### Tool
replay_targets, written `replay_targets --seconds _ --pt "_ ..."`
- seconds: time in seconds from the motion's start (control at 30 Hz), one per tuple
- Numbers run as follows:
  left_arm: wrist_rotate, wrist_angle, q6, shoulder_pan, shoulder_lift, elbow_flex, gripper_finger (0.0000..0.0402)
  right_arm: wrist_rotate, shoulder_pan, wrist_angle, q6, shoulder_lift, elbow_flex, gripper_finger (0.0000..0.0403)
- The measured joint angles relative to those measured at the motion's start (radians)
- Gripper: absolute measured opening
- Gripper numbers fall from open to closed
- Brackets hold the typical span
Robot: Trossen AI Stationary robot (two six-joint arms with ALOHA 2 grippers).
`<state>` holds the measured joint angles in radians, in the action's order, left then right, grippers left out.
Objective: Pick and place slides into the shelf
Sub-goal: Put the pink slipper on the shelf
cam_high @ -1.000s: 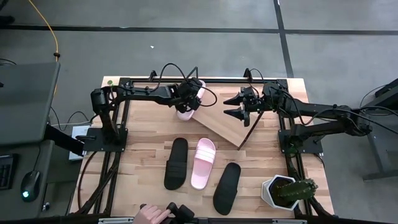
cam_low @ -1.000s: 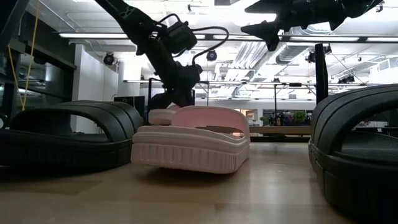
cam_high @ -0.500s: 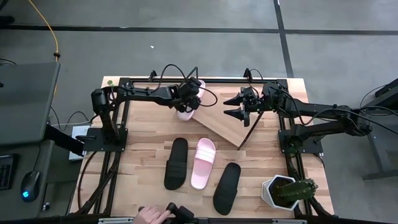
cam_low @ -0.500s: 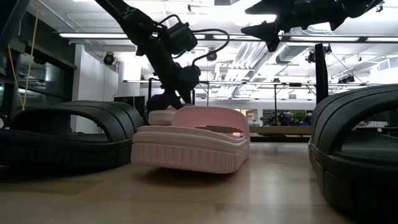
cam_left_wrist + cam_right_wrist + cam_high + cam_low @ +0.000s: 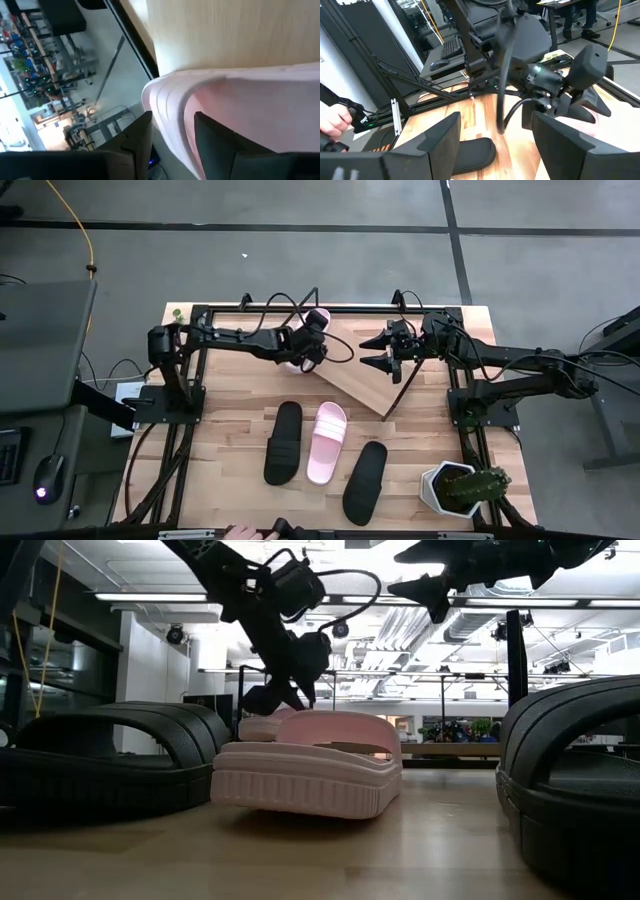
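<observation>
From where I stood, the left gripper [image 5: 308, 350] was over the far-left end of the shelf [image 5: 355, 375], right above a pale pink slide [image 5: 297, 364] that lay on the upper edge of the tilted board. In the left wrist view its two fingers [image 5: 215, 145] stood apart on either side of the pink edge [image 5: 170, 110] and did not press it, so I judged the claw open and the sandal released, or almost so. The right gripper [image 5: 382, 350] hung above the middle of the shelf with its jaws wide apart and nothing between them.

I counted four slides: two pale pink and two black. One pink was on the shelf; the other pink slide [image 5: 326, 442] lay on the table between a black slide [image 5: 283, 442] and another black slide [image 5: 365, 482], all three well apart from the shelf. There was also one potted cactus [image 5: 462, 486] at the near right corner.

These sandals looked light and made of soft foam, a little springy, not fragile. I think the smooth sole could slip on the tilted board. The best place to take hold seemed the side edge of the sole or the broad strap.
</observation>
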<state>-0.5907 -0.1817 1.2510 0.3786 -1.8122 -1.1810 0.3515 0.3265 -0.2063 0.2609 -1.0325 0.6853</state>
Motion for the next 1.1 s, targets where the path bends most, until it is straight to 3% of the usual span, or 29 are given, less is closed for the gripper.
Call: replay_targets --seconds 0.23,0.53,0.9,1.1 --pt "-0.030 -0.013 -0.079 -0.020 0.027 -0.032 0.0128 0.000 0.000 0.000 0.000 0.000 0.000 0.0233" --pt "-0.021 -0.152 -0.243 -0.050 0.139 -0.031 0.0128 0.000 0.000 0.000 -0.008 0.000 0.000 0.0233" --pt "0.004 -0.414 -0.570 -0.120 0.263 -0.031 0.0128 0.000 0.000 0.000 -0.004 0.000 0.000 0.0233" --pt "0.069 -0.499 -0.762 -0.199 0.314 -0.031 0.0128 -0.001 -0.018 0.000 -0.005 0.000 0.000 0.0233"
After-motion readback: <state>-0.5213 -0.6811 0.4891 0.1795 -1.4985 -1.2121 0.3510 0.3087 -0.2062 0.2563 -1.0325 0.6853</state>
